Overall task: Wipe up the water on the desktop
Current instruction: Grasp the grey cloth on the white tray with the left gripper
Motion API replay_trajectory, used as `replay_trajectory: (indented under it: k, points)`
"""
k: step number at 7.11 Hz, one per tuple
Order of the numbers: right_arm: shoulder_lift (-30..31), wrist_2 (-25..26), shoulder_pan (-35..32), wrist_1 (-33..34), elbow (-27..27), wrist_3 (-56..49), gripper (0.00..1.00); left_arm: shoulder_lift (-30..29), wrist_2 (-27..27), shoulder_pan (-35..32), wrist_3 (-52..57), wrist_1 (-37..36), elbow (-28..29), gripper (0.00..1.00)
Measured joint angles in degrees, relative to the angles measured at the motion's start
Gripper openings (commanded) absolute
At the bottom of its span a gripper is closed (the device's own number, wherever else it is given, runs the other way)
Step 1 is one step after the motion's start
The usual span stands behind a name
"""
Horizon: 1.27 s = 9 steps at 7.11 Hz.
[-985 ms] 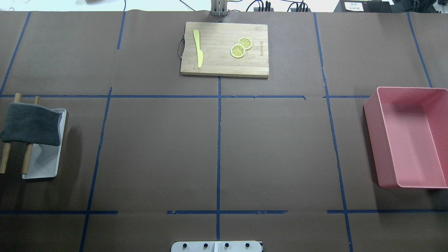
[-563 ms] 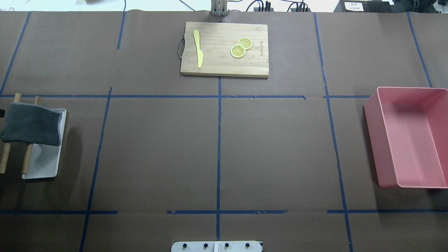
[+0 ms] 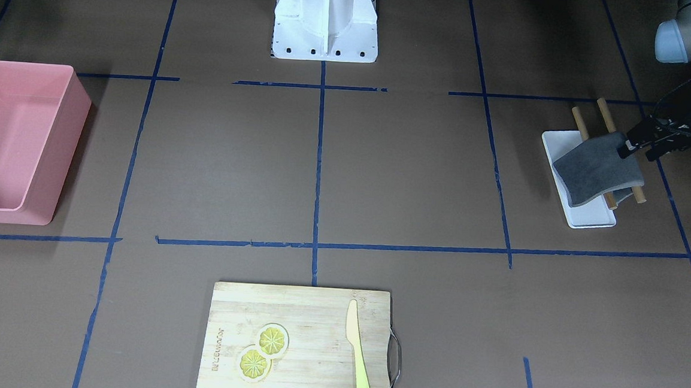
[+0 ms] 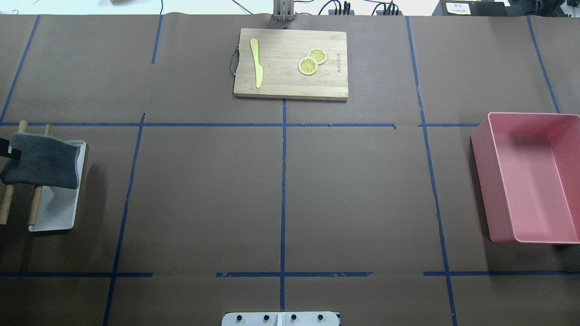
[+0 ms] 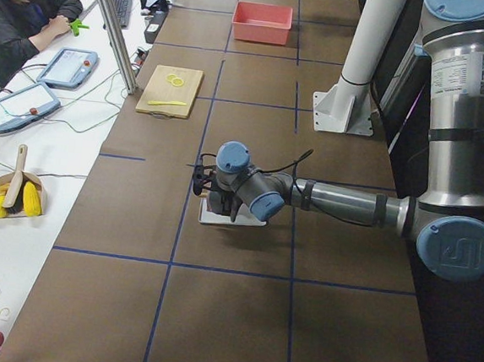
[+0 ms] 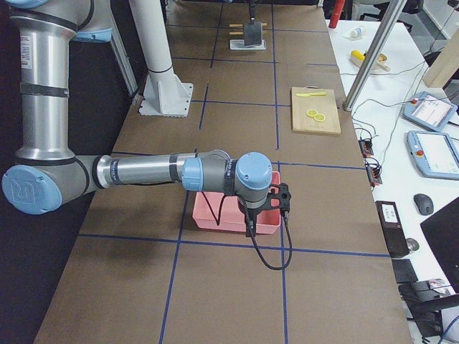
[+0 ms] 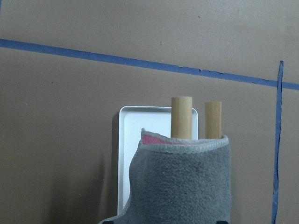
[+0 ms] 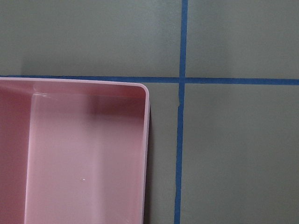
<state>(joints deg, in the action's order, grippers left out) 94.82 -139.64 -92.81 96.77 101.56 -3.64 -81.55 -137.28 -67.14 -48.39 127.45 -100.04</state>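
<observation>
The left tool point(image 3: 641, 146) sits at the outer edge of the cloth point(image 3: 598, 167). Its fingers look spread, one on each side of that edge, and are not yet pinched on it. The step in hand seems to be taking the cloth. To do it well, the fingers should reach far enough over the edge to catch both layers of the fold. They should close on fabric alone, clear of the two dowels point(image 3: 579, 123) beneath. The lift should go up and off the dowels, so the rack is not dragged along.

The cloth is draped over the dowels, which lean across a white tray point(image 3: 590, 220). Apart from the dowels' ends and the hanging cloth, the tray looks bare.

The desk point(image 4: 204, 194) spreads brown and taped all around. I cannot make out any wet patch on it, so the spot to wipe has to be found once the cloth is in hand.

The right tool point(image 6: 280, 197) hangs over the pink bin point(image 4: 480, 149) at the far side; whether it is spread or closed I cannot tell. The bin is empty.

At the desk's far edge, a board point(image 4: 281, 86) carries a knife point(image 4: 257, 63) and two lemon slices point(image 4: 311, 61).
</observation>
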Motion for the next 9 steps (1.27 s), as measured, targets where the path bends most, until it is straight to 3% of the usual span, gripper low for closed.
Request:
replay_trajectory:
  k: [1, 7, 8, 9]
  points:
    - [-0.04, 0.04, 0.00, 0.00, -0.03, -0.02, 1.00, -0.01, -0.03, 0.04, -0.02, 0.05, -0.22, 0.46]
    - [-0.07, 0.07, 0.00, 0.00, -0.07, 0.01, 1.00, 0.14, -0.13, -0.05, 0.05, -0.01, -0.75, 0.42]
    - [-0.10, 0.07, 0.00, 0.00, -0.11, 0.03, 1.00, 0.11, -0.10, 0.00, 0.05, -0.01, -0.72, 0.36]
    - [-0.13, 0.07, 0.00, 0.00, -0.15, 0.02, 1.00, 0.09, -0.12, 0.02, 0.04, -0.01, -0.71, 0.21]
